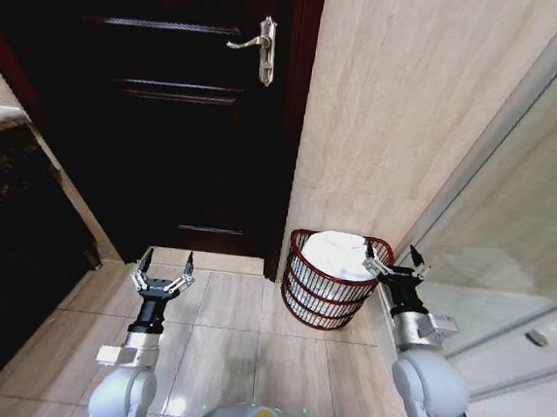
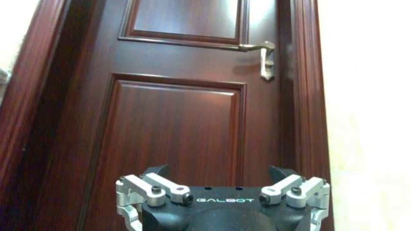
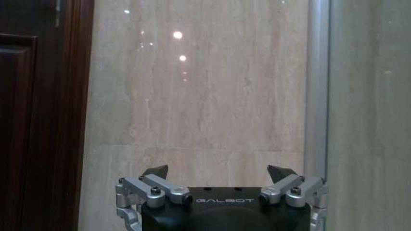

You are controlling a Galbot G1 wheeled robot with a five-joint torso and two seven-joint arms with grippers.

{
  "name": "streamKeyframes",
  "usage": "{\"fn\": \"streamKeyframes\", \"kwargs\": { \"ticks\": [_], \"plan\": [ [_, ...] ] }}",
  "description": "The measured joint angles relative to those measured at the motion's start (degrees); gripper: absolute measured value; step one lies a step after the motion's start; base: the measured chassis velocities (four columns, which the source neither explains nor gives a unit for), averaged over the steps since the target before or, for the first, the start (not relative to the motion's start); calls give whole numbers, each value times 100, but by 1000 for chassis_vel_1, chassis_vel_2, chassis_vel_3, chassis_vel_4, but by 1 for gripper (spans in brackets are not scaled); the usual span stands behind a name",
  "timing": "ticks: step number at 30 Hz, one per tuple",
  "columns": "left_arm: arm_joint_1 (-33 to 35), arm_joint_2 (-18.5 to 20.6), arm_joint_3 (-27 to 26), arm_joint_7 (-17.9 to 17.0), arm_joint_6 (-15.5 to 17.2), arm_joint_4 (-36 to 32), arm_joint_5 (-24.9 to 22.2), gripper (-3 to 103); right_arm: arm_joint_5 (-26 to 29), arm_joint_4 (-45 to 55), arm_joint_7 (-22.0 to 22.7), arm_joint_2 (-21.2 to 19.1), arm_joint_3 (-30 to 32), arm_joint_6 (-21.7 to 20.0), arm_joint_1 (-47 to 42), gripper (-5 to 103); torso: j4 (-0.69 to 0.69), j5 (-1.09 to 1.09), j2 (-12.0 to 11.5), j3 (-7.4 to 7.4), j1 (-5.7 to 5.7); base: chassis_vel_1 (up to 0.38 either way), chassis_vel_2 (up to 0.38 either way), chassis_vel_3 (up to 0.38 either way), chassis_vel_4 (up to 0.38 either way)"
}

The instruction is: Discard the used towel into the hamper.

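A tiled bathroom floor [image 1: 217,350] is lying in front of the robot, with a dark wooden door [image 1: 170,111] straight ahead, a beige stone wall [image 1: 404,112] beside it and a glass panel [image 1: 520,239] running along the right side. The hamper [image 1: 328,289] is standing on the floor in the corner where the wall is meeting the glass, just right of the door frame — a white towel [image 1: 341,254] is lying inside it, filling the top. The right gripper [image 1: 392,264] is hovering well above the height of the hamper's rim; its fingers are standing wide apart and are holding nothing. In the right wrist view its fingers [image 3: 156,172] are pointing at the stone wall with only air between them. The left gripper [image 1: 164,270] is waiting high above the floor in front of the door, well apart from the hamper, also spread wide and empty — the left wrist view is showing its fingers [image 2: 157,172] facing the door panel and the metal door handle [image 2: 262,55].
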Motion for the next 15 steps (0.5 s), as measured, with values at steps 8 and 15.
{"fn": "streamKeyframes", "kwargs": {
  "ticks": [8, 15],
  "plan": [
    [-15, 21, 11, 60, 21, -40, 24, 100, 56, 118, -1, 53, 190, -16, -200, 100, 0, 0, 0, 1, 0, 29, -27, -22, 28],
    [-92, 127, -50, -15, 98, -12, -75, 100, -34, 91, 19, 112, 66, -35, -116, 100, 0, 1, 0, 0, 0, 133, -143, -122, 121]
  ]
}}
